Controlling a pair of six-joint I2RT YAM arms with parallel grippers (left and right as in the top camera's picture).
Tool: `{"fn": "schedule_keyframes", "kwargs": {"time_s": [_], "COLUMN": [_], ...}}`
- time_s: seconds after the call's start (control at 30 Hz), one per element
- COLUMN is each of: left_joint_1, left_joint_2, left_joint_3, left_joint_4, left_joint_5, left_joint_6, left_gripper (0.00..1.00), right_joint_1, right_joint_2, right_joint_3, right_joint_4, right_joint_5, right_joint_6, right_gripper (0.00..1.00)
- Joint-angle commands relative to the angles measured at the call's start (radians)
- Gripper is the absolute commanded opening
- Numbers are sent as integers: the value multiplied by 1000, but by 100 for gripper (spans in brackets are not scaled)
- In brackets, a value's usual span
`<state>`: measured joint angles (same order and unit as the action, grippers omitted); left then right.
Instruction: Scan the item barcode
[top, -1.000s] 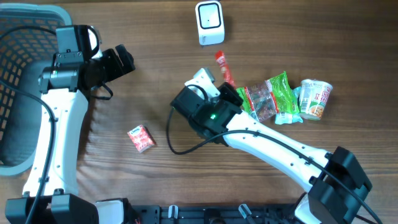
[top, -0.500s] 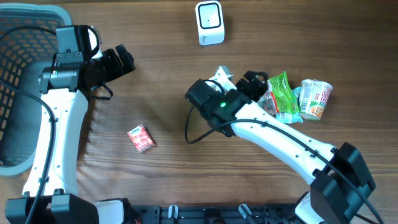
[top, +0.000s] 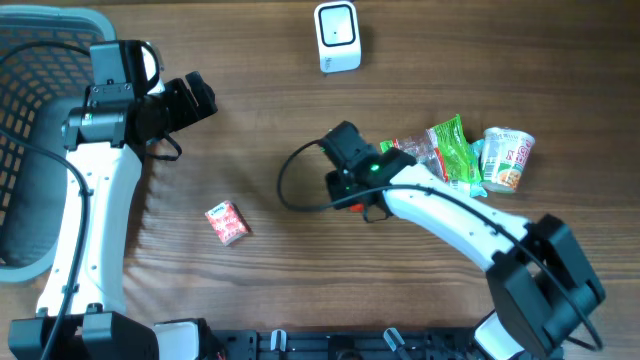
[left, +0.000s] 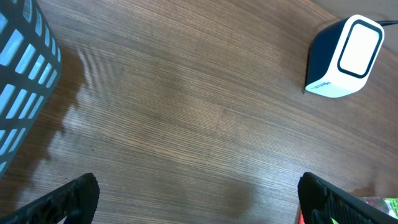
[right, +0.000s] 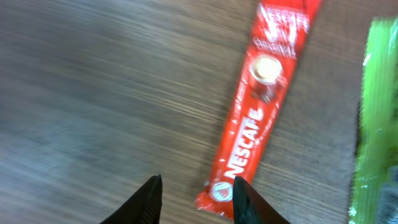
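A red Nescafe sachet (right: 249, 124) lies flat on the wooden table. Its near end sits between the fingers of my right gripper (right: 198, 199), close to the right finger. The jaws stand apart, with bare wood showing between the left finger and the sachet. From overhead the right arm (top: 350, 165) covers the sachet except for a red sliver (top: 351, 206). The white barcode scanner (top: 337, 37) stands at the back of the table and also shows in the left wrist view (left: 345, 56). My left gripper (top: 195, 100) hangs wide open and empty over bare wood (left: 199, 199).
Green snack packets (top: 455, 150) and a cup of noodles (top: 507, 158) lie right of the right arm. A small red box (top: 227, 222) lies alone left of centre. A dark mesh basket (top: 30, 150) fills the left edge, behind the left arm.
The sachet, which stuck out of the shut right gripper toward the scanner, now lies on the table under it. The right wrist turned; its jaws opened wide, then narrowed. The left arm stayed still.
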<state>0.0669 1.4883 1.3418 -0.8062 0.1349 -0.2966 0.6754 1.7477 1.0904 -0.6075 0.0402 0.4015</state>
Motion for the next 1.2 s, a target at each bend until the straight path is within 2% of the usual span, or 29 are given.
{"fn": "schedule_keyframes", "kwargs": {"time_s": [0.0, 0.17, 0.2, 0.33, 0.43, 0.53, 0.57, 0.7, 0.77, 0.9, 0.93, 0.97, 1.03, 1.17], "left_joint_1": [7, 7, 7, 7, 7, 7, 7, 7, 7, 7, 7, 7, 7, 7], "left_joint_2": [-7, -7, -7, -7, -7, -7, -7, -7, -7, -7, -7, -7, -7, -7], "left_joint_3": [6, 6, 6, 6, 6, 6, 6, 6, 6, 6, 6, 6, 6, 6], "left_joint_4": [2, 2, 2, 3, 2, 2, 2, 2, 2, 2, 2, 3, 2, 2], "left_joint_5": [-2, -2, -2, -2, -2, -2, -2, -2, -2, -2, -2, -2, -2, -2], "left_joint_6": [13, 13, 13, 13, 13, 13, 13, 13, 13, 13, 13, 13, 13, 13], "left_gripper": [100, 100, 100, 100, 100, 100, 100, 100, 100, 100, 100, 100, 100, 100], "right_joint_1": [-69, -70, -70, -71, -90, -116, -121, -117, -117, -117, -117, -117, -117, -118], "right_joint_2": [43, 88, 95, 100, 60, -67, -166, -303, -306, -253, -237, -225, -200, -203], "right_joint_3": [-68, -90, -90, -89, -60, -10, 2, 2, 0, -25, -29, -32, -32, -30], "right_joint_4": [58, 98, 101, 111, 52, -80, -136, -271, -335, -322, -315, -307, -274, -243], "right_joint_5": [-112, -139, -139, -120, -58, 76, 182, 472, 602, 646, 663, 671, 671, 661], "right_joint_6": [58, 44, 44, 43, -4, -34, -36, -25, 0, -10, -14, -40, -144, -160], "right_gripper": [49, 51, 47, 4, 4, 4, 4, 4, 4, 5, 33, 53, 83, 85]}}
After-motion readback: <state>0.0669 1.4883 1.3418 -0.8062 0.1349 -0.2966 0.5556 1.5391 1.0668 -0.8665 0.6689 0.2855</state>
